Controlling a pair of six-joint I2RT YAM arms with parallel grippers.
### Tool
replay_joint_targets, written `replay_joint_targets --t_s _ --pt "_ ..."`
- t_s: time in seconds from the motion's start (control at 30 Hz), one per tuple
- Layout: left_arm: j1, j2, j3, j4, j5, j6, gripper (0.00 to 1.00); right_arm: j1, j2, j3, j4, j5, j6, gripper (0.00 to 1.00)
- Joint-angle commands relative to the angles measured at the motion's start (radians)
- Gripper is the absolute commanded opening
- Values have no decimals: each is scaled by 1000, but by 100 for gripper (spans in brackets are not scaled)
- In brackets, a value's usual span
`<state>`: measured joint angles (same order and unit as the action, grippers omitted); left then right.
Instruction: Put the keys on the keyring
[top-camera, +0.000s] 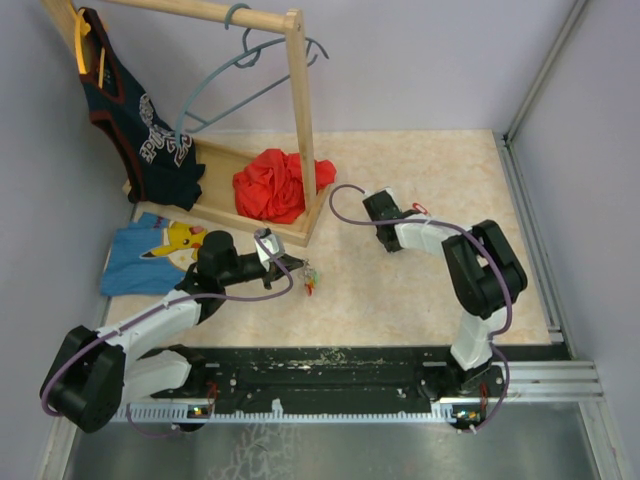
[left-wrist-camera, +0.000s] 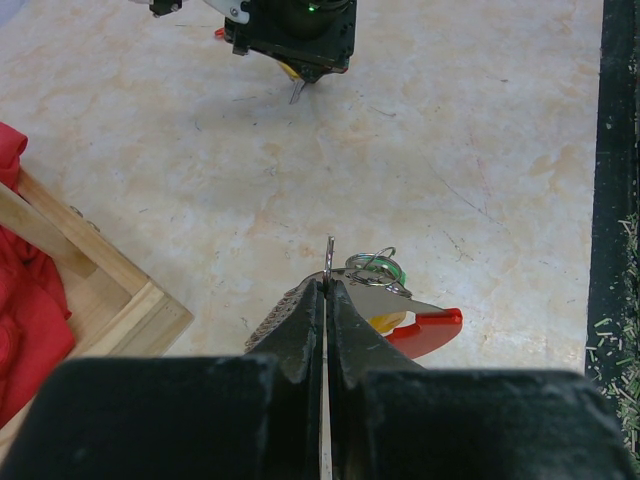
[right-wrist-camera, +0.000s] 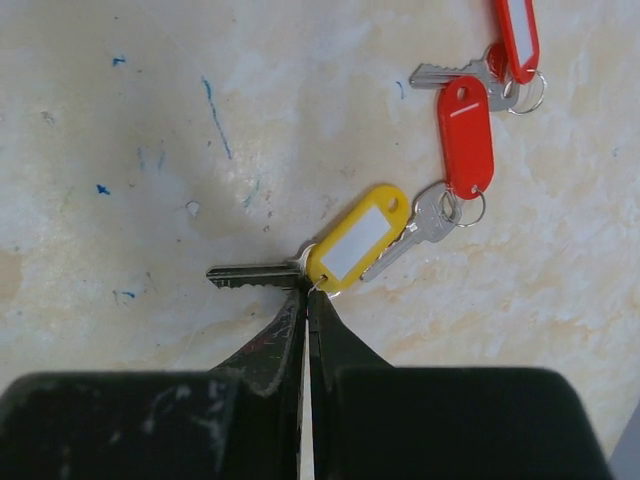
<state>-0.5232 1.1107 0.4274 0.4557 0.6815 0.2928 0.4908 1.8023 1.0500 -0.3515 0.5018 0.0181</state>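
Left gripper (left-wrist-camera: 327, 288): its jaws are pressing fully together and pinching the keyring (left-wrist-camera: 329, 252). The ring's thin wire is standing upright out of the fingertips toward 12 o'clock.
Keys by the ring: a green-tagged key (left-wrist-camera: 378, 268) and a red tag (left-wrist-camera: 430, 328) are bunching against it at 3 to 4 o'clock of the fingertips, with a bit of yellow showing between them.
Right gripper (right-wrist-camera: 305, 298): its jaws are sitting tight together, nipping the yellow-tagged key (right-wrist-camera: 358, 240) where tag and blade join.
Yellow-tagged key: the tag is pointing to 1 o'clock from the fingertips and the dark blade to 9 o'clock. I cannot tell whether it is resting on the table (top-camera: 400, 290) or lifted.
Loose keys: a red-tagged key (right-wrist-camera: 466, 135) is lying at 1 o'clock of the yellow tag, just beside it. A second red-tagged key (right-wrist-camera: 517, 35) is lying beyond it at the upper edge.
Arms from above: the right gripper is sitting at 2 o'clock of the left, well apart.
Surroundings: a wooden rack (top-camera: 297, 120) is standing at 12 o'clock of the left gripper, carrying a hanger (top-camera: 240, 70) and a jersey (top-camera: 140, 120). A red cloth (top-camera: 272, 185) is lying in its base.
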Motion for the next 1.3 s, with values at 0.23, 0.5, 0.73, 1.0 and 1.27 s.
replay_joint_targets --t_s 0.23,0.5,0.73,1.0,1.27 --pt "3 -3 11 13 23 12 0 9 -239 -15 79 -336 43 0" --pt "3 -10 7 14 24 13 0 11 -338 -179 320 -602 76 0" --pt "3 -5 7 21 30 14 0 11 -388 -312 531 -777 75 0" --pt "3 -6 4 20 29 17 0 11 -426 -383 677 -879 50 0" --pt "3 -6 4 18 29 23 0 13 -384 -432 697 -883 40 0"
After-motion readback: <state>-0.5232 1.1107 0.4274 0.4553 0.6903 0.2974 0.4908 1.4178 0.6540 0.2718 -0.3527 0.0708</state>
